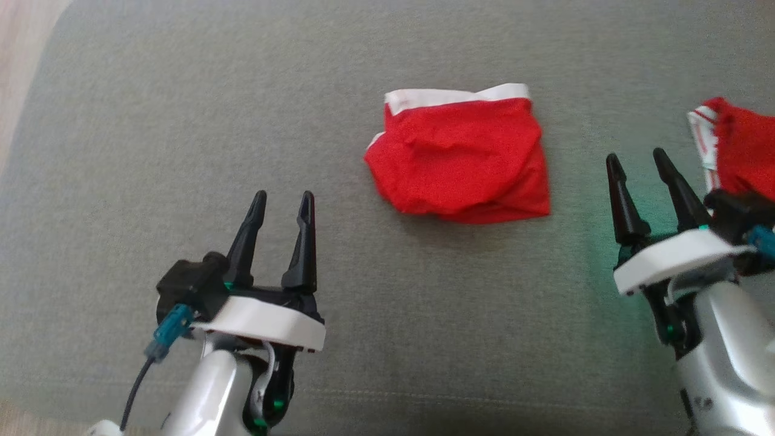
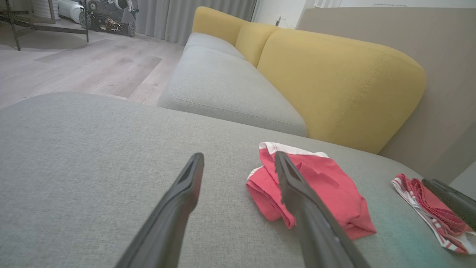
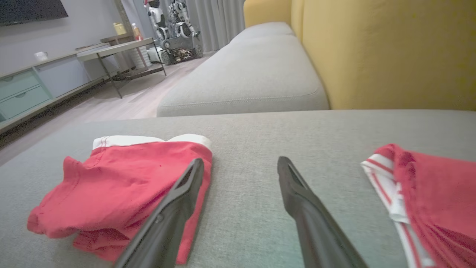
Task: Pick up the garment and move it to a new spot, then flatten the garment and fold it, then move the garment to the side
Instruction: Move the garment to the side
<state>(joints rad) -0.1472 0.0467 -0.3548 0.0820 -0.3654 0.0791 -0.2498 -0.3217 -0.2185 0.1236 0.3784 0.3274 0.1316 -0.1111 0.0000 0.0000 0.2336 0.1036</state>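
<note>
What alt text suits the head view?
A red garment with a white waistband lies on a grey cushion, beyond two open, empty grippers: left gripper at lower left, right gripper at right. A second red garment sits at the right edge.

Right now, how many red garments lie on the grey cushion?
2. The folded garment lies at the middle of the cushion; the striped garment lies farther right, cut off by the frame; others may be hidden.

The left gripper (image 2: pixel 238 156) hangs open and empty over the grey cushion (image 2: pixel 93 149) — a crumpled red garment (image 2: pixel 331 190) lies just beyond, another red piece (image 2: pixel 420 199) farther right.
</note>
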